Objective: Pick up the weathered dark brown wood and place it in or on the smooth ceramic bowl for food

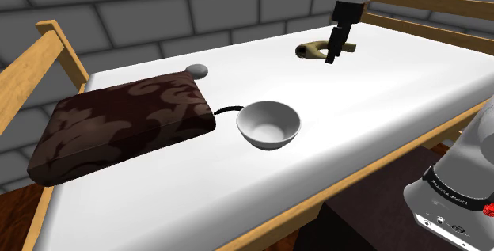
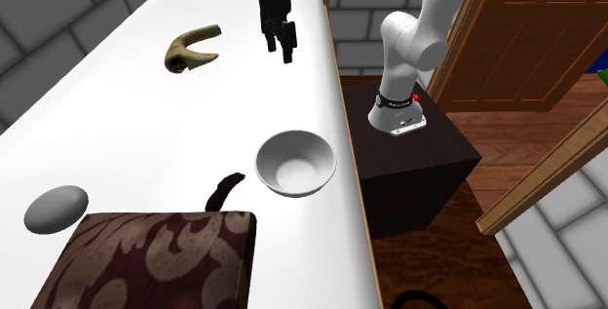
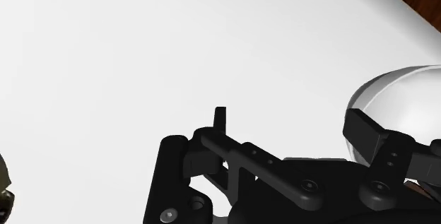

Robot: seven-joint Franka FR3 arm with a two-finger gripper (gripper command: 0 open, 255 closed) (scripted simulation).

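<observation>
Two black jaws hung apart and empty over the bed (image 1: pixel 380 91), just beside the forked brown wood (image 1: pixel 310 50) lying at its far end, well apart from the white bowl (image 1: pixel 271 127) mid-bed.

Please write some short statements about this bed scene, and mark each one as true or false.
1. The white bowl is empty. True.
2. The gripper holds the tan forked wood. False: the wood lies on the white bed surface, beside the open gripper.
3. The grey oval thing lies inside the bowl. False: it lies on the bed surface, next to the patterned cushion.
4. The cushion lies on the bed surface. True.
</observation>
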